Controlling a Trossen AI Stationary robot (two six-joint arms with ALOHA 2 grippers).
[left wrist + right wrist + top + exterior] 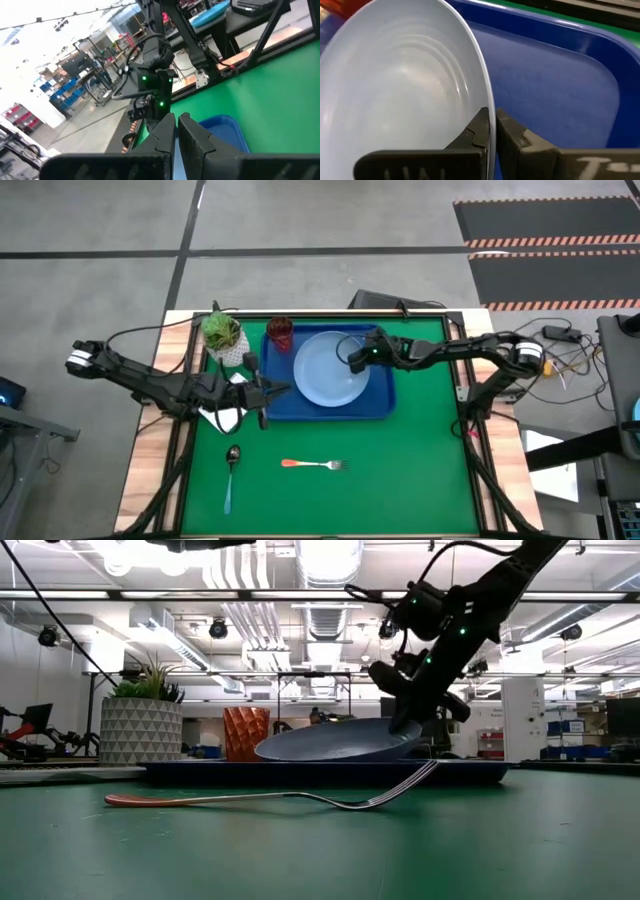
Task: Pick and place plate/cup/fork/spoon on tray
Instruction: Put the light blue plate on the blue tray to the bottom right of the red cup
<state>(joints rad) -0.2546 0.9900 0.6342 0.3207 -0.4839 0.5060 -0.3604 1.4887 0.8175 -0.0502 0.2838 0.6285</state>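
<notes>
Plate (330,368) tilted over tray (385,408) on our green counter (400,470); right gripper (353,358) pinches its rim; left gripper (262,392) closed, empty; fork (312,465) nearby.

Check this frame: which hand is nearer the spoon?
Left. The left hand sits at the tray's left edge, just above the spoon in the high view. The right hand is across the tray, clamped on the plate's rim.

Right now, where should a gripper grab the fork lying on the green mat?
Probably the orange handle of the fork, coming straight down from above. It lies flat on the mat with open space around it, and its handle is long and straight, while the tines curve up off the mat.
</notes>
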